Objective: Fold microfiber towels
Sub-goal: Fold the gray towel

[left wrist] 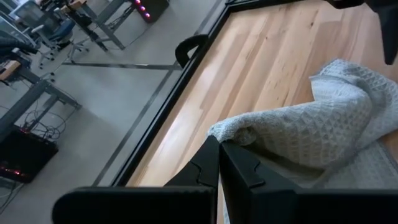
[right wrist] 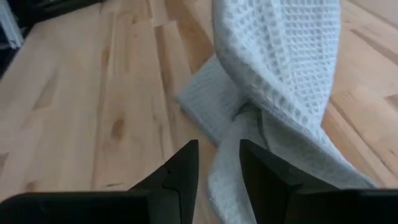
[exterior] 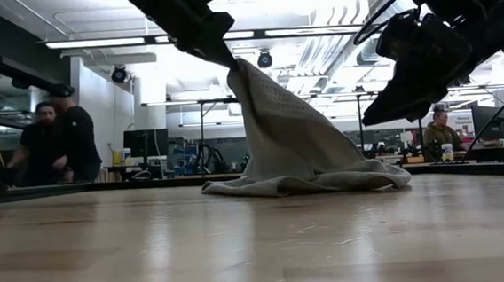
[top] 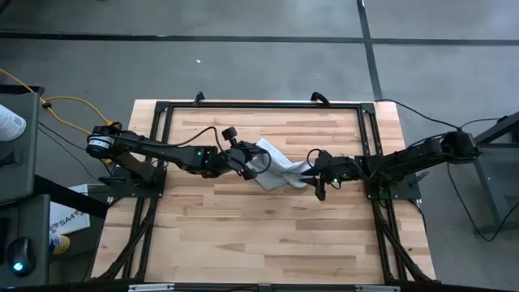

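The light grey waffle-textured microfiber towel (top: 280, 172) is bunched at the middle of the wooden table. One part of it is drawn up into a peak (exterior: 240, 71), and its lower folds (exterior: 308, 183) lie on the table. My left gripper (top: 250, 164) is shut on that peak, above the table. My right gripper (top: 315, 177) stands open just to the right of the towel and above its right end (exterior: 384, 114). Its fingers (right wrist: 180, 168) are apart and touch nothing, and the cloth shows beyond the gap. My left gripper pinches a small edge or corner of the towel (left wrist: 231, 134) between its two shut fingers. It comes from the table's left, slanting down. The cloth hangs from the fingers as a draped cone (exterior: 277, 121), while its lower part rests crumpled on the table.
A black metal frame (top: 259, 105) runs along the table's far side and down both flanks. Bare wood (top: 259, 243) spreads toward the near edge. Yellow cable and boxes (top: 65, 105) sit left of the table. People (exterior: 60, 137) stand in the room behind.
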You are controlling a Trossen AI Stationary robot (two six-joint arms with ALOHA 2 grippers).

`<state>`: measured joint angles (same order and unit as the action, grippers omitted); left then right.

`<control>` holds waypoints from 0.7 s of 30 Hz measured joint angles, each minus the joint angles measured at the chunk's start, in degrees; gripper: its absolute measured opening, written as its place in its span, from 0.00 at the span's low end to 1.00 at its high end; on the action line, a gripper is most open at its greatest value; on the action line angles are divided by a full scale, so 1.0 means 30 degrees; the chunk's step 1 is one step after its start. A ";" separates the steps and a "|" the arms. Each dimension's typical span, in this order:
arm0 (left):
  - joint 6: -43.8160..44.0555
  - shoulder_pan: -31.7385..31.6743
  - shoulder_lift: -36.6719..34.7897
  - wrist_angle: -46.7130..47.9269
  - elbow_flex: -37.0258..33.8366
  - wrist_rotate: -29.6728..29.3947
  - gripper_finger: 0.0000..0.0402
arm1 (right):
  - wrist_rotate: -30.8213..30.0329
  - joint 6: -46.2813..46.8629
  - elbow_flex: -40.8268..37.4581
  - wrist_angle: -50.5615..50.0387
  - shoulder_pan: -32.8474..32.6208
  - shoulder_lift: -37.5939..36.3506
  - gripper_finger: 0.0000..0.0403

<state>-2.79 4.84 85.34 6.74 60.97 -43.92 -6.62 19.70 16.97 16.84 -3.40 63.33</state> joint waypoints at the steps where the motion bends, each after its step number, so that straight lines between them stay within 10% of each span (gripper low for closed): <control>1: 0.0000 0.0001 0.0000 -0.0007 0.0000 0.0000 0.00 | -0.0205 -0.0097 0.0000 0.0139 0.0007 0.0000 0.27; 21: -0.1494 0.0001 0.0000 -0.1173 0.0000 -0.0117 0.00 | -0.5848 -0.3710 0.0007 0.2444 0.0817 0.5396 0.27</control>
<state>-7.27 4.84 85.34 3.22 60.97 -44.27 -24.16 8.57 16.99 24.18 -0.95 79.52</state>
